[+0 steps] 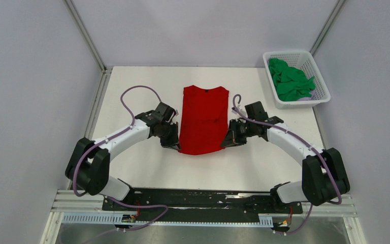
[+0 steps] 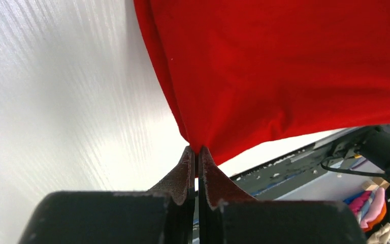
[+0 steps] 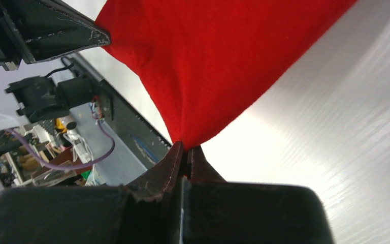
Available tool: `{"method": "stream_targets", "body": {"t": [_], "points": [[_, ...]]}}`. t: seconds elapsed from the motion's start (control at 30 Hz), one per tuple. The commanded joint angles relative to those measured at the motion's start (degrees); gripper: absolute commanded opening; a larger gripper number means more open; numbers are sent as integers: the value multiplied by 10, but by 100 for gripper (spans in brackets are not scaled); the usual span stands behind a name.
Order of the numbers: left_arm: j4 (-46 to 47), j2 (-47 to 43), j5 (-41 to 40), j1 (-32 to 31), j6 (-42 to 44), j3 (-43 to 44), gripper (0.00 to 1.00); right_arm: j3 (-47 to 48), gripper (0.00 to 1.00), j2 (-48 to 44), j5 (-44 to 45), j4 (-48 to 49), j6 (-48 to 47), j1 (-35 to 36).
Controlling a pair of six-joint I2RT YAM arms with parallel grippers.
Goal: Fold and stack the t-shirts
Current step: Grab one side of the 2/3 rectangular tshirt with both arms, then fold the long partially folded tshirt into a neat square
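Note:
The red t-shirt [image 1: 202, 118] lies lengthwise in the middle of the table, sides folded in, collar at the far end. My left gripper [image 1: 174, 145] is shut on its near left corner, seen pinched in the left wrist view [image 2: 197, 150]. My right gripper [image 1: 225, 143] is shut on the near right corner, seen pinched in the right wrist view [image 3: 187, 146]. Both near corners are lifted slightly off the table. The red cloth covers much of the upper part of the left wrist view [image 2: 284, 66] and the right wrist view [image 3: 218, 61]. The green t-shirt [image 1: 290, 80] lies crumpled in the basket.
A white lattice basket [image 1: 319, 99] stands at the back right corner of the white table [image 1: 264, 168]. Grey walls close in the left, right and back. A black rail [image 1: 203, 195] runs along the near edge between the arm bases.

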Motion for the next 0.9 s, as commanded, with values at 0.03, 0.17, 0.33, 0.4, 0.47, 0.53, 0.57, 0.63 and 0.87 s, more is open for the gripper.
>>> {"method": "stream_targets", "body": {"t": [0.03,0.17,0.33,0.4,0.47,0.53,0.57,0.63,0.87], "points": [[0,-27,3,1,5,62,0,50,0,-5,21,-10,-15,-24],[6,23,-7,12,28,137,0,100,0,9,60,-1,-21,-50],[36,80,2,44,29,206,0,149,0,38,74,35,-19,-70],[50,98,-3,61,25,230,0,170,0,61,74,38,-20,-77],[60,115,-9,72,20,256,0,193,0,81,76,43,-17,-86],[65,133,-20,79,17,281,0,213,0,99,81,55,-11,-94],[69,145,-29,82,15,296,0,224,0,108,82,62,-11,-97],[74,163,-38,88,13,315,0,251,0,132,84,64,-10,-103],[80,226,-36,111,15,399,0,322,0,188,78,70,-9,-127]]}}
